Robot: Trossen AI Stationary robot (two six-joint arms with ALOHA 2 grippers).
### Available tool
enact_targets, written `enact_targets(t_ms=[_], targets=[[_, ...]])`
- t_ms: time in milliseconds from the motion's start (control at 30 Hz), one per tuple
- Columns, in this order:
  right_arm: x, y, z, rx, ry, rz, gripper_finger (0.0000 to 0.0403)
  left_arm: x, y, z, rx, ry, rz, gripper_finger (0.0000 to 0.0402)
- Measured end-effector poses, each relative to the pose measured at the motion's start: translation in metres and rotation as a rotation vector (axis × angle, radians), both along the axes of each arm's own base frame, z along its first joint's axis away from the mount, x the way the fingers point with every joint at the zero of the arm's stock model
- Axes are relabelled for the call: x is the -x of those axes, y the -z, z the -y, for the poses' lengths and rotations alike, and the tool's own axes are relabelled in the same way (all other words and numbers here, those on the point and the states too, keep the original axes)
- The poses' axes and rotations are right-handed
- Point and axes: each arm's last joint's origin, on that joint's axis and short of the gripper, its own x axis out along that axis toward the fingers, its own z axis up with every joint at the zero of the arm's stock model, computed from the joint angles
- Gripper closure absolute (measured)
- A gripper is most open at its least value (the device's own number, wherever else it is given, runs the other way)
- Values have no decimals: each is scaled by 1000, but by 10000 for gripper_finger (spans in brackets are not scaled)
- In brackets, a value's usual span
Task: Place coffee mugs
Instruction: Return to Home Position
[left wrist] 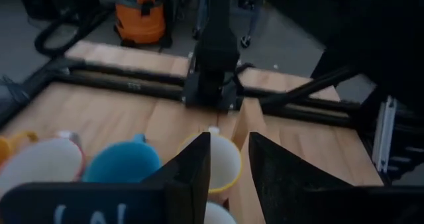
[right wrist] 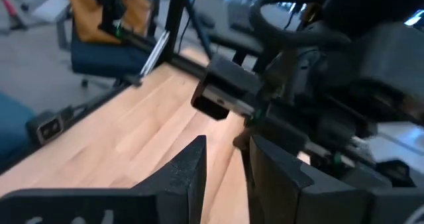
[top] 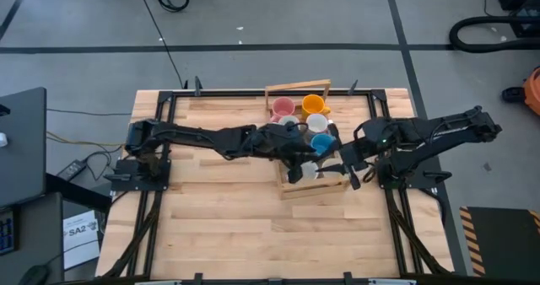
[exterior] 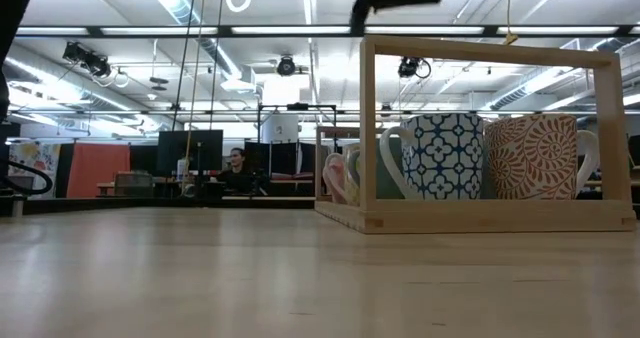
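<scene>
Low view: blue-patterned mug [exterior: 445, 156] beside orange-patterned mug [exterior: 530, 156]; left end effector [left wrist: 229, 138], right end effector [right wrist: 227, 140] slightly spread

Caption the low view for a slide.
Blue-patterned mug and orange-patterned mug stand side by side inside the wooden rack on the table.

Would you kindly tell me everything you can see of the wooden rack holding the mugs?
The wooden rack is an open frame of pale, unfinished-looking slats: a flat base, upright posts and a top rail. It stands upright on the table's right-centre. Mugs stand inside it, a blue patterned mug and an orange patterned mug side by side at one end. The left gripper hovers above it.
</scene>
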Motion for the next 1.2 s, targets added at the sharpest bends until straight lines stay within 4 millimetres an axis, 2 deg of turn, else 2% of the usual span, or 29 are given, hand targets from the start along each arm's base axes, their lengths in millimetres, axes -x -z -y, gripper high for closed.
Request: enact_targets(t_ms=[300, 500, 700, 833, 1067, 1200], targets=[[27, -23, 7, -7, 84, 152, 280, 52, -62, -2, -78, 22, 19, 299], [57, -39, 15, -22, 138, 259, 280, 103, -100, -4, -155, 44, 0, 299], [87, -51, 21, -44, 159, 358, 280, 160, -133, -6, -200, -11, 2, 299], [105, -55, 24, -56, 159, 404, 280, 193, -141, -1, -230, -54, -43, 299], [131, -56, 29, -68, 160, 439, 280, 229, -146, 17, -272, -92, -75, 299], [144, -55, 31, -75, 160, 449, 280, 245, -134, 24, -274, -75, -61, 299]])
